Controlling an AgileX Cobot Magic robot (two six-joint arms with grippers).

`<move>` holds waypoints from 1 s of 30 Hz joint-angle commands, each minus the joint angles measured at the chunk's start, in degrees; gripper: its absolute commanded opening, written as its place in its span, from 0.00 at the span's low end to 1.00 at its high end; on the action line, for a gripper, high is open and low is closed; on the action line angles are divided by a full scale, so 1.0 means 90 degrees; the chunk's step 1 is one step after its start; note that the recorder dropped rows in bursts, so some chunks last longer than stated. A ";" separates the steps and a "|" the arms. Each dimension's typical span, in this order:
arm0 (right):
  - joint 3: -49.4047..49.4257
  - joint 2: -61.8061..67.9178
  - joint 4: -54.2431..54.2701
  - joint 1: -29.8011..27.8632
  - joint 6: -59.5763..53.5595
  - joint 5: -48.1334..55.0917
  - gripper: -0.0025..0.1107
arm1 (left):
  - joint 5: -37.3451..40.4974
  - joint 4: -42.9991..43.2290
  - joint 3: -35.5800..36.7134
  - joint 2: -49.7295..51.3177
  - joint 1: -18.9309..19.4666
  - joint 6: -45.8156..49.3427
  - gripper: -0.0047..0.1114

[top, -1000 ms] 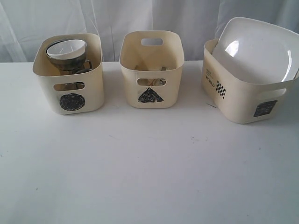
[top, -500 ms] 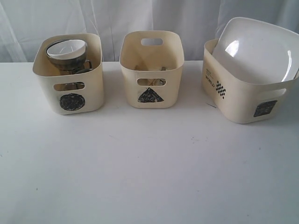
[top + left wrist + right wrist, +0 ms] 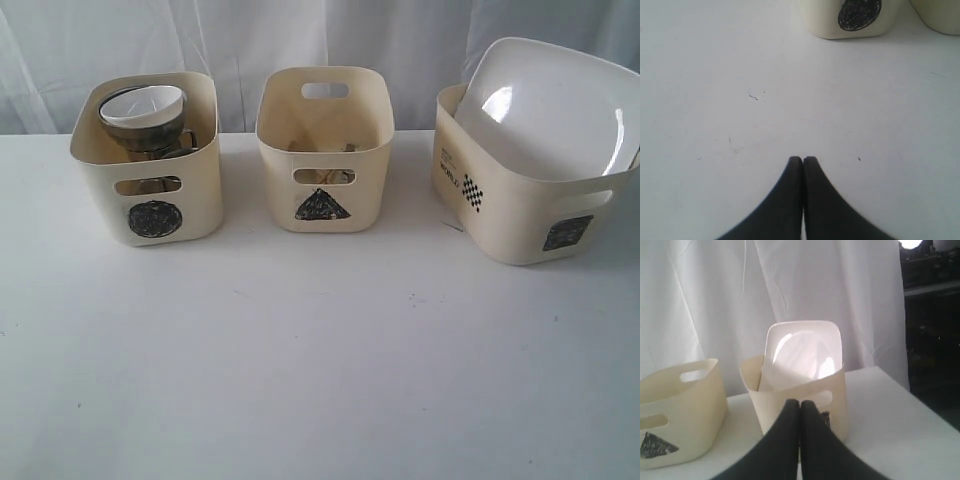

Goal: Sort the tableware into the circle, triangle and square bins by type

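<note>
Three cream bins stand in a row at the back of the white table. The circle bin on the left holds a white bowl stacked in a steel bowl over mugs. The triangle bin in the middle shows pale cutlery or chopsticks through its handle slot. The square bin on the right holds the large white plate leaning upright. Neither arm shows in the exterior view. My left gripper is shut and empty over bare table, short of the circle bin. My right gripper is shut and empty, facing the square bin and plate.
A white curtain hangs behind the bins. The triangle bin stands beside the square bin in the right wrist view, with dark shelving past the curtain's edge. Small dark specks mark the table surface.
</note>
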 commanded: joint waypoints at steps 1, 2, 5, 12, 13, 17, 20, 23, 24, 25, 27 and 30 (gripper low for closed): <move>0.0063 -0.0058 -0.0275 0.0355 0.0365 0.0619 0.02 | -0.0012 -0.0026 0.0017 -0.0028 -0.0041 -0.0016 0.04; 0.0063 -0.0058 -0.0333 0.0481 0.0365 0.0689 0.02 | -0.0012 -0.0026 0.0017 -0.0028 -0.0041 -0.0016 0.04; 0.0063 -0.0058 -0.0421 0.0814 0.0365 0.1143 0.02 | -0.0012 -0.0026 0.0017 -0.0028 -0.0041 -0.0016 0.04; 0.0063 -0.0058 -0.0550 0.0866 -0.0084 0.2119 0.02 | -0.0012 -0.0026 0.0017 -0.0028 -0.0041 -0.0016 0.04; 0.0063 -0.0058 -0.0550 0.0866 -0.0084 0.2119 0.02 | -0.0012 -0.0026 0.0017 -0.0028 -0.0041 -0.0016 0.04; 0.0063 -0.0058 -0.0468 0.0866 -0.0084 0.2119 0.02 | -0.0012 -0.0026 0.0017 -0.0028 -0.0041 -0.0016 0.04; 0.0063 -0.0058 -0.0466 0.0866 -0.0084 0.2119 0.02 | -0.0012 -0.0026 0.0017 -0.0028 -0.0041 -0.0016 0.04; 0.0063 -0.0058 -0.0481 0.0866 -0.0084 0.2119 0.02 | -0.0012 -0.0026 0.0017 -0.0028 -0.0041 -0.0016 0.04; 0.0063 -0.0058 -0.0481 0.0866 -0.0084 0.2119 0.02 | -0.0012 -0.0026 0.0017 -0.0028 -0.0041 -0.0016 0.04; 0.0063 -0.0058 -0.0481 0.0866 -0.0084 0.2119 0.02 | -0.0012 -0.0026 0.0017 -0.0028 -0.0041 -0.0016 0.04; 0.0063 -0.0058 -0.0481 0.0866 -0.0084 0.2119 0.02 | -0.0012 -0.0026 0.0017 -0.0028 -0.0041 -0.0016 0.04; 0.0063 -0.0058 -0.0481 0.0866 -0.0084 0.2119 0.02 | -0.0012 -0.0026 0.0017 -0.0028 -0.0041 -0.0016 0.04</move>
